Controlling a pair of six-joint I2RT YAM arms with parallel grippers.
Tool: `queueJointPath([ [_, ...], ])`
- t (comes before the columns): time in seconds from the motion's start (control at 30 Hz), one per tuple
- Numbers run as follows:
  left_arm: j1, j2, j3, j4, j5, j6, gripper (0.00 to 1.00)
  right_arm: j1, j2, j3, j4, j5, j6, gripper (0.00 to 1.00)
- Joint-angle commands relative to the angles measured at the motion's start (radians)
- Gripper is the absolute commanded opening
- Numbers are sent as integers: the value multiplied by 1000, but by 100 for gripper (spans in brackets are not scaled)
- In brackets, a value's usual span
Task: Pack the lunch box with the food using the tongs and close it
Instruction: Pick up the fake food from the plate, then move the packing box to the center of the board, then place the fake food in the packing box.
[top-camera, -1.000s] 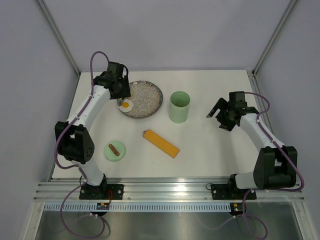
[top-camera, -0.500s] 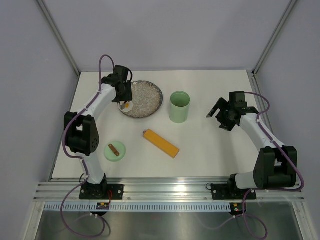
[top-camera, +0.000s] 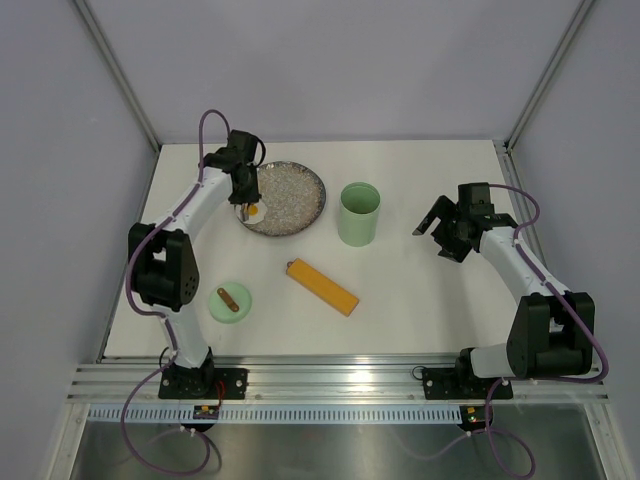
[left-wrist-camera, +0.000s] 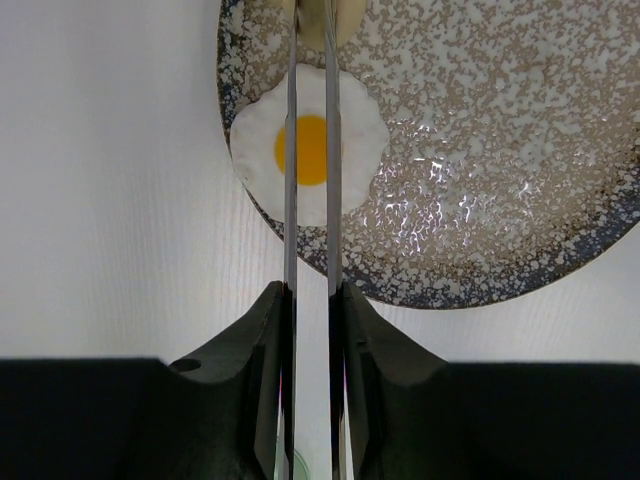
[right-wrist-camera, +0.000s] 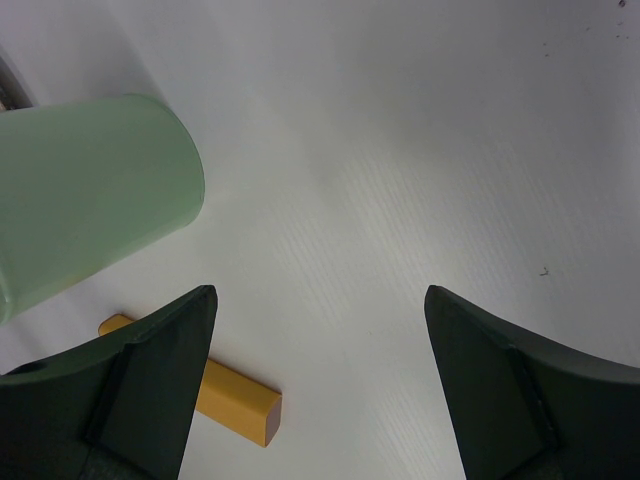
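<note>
My left gripper (top-camera: 243, 190) (left-wrist-camera: 310, 292) is shut on the slim grey tongs (left-wrist-camera: 290, 180). Their two arms are squeezed close together and run forward over a fried-egg piece of food (left-wrist-camera: 310, 150) (top-camera: 253, 211) at the left edge of the speckled plate (left-wrist-camera: 500, 150) (top-camera: 295, 195). A cream patch (left-wrist-camera: 345, 20) shows by the tong arms at the top edge of the left wrist view. The mint-green lunch box (top-camera: 359, 213) (right-wrist-camera: 90, 190) stands open right of the plate. Its lid (top-camera: 230, 301) lies near the left arm. Right of the box, my right gripper (top-camera: 440, 235) (right-wrist-camera: 320, 300) hangs open and empty.
A long orange-yellow bar (top-camera: 322, 286) (right-wrist-camera: 235, 395) lies on the white table in front of the lunch box. Grey walls and metal frame posts enclose the table on three sides.
My left arm swung its gripper down over the plate's left edge, above the egg. The left jaws have squeezed the tongs narrower. The right arm has not moved.
</note>
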Motion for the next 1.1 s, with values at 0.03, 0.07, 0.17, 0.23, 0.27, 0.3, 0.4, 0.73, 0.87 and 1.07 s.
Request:
queueJointPath([
  [0.03, -20, -126, 61, -20, 33, 21, 6, 5, -18, 32, 0, 19, -8, 93],
  [0.07, -35, -140, 69, -31, 39, 33, 5, 5, -20, 32, -2, 19, -8, 93],
  [0.17, -79, -206, 95, -78, 45, 52, 3, 3, -15, 32, 3, 17, -7, 93],
  [0.23, -116, -252, 109, -112, 74, 64, 2, 5, -6, 32, 12, 10, -1, 92],
  [0.27, -128, -266, 116, -121, 99, 69, 2, 8, 3, 32, 16, 3, -1, 92],
  [0.3, -142, -278, 121, -129, 113, 70, 2, 12, 9, 34, 26, 3, 1, 92],
  [0.4, -182, -318, 138, -155, 160, 64, 1, 38, 42, 38, 52, -6, 9, 90],
  [0.73, -282, -324, 247, -209, 300, 50, 1, 130, 247, 156, 130, -3, 67, 88],
  [0.87, -308, -310, 264, -212, 337, 41, 1, 176, 331, 257, 138, -16, 79, 88],
  [1.07, -343, -299, 261, -218, 369, 32, 1, 216, 399, 327, 147, -53, 101, 88],
])
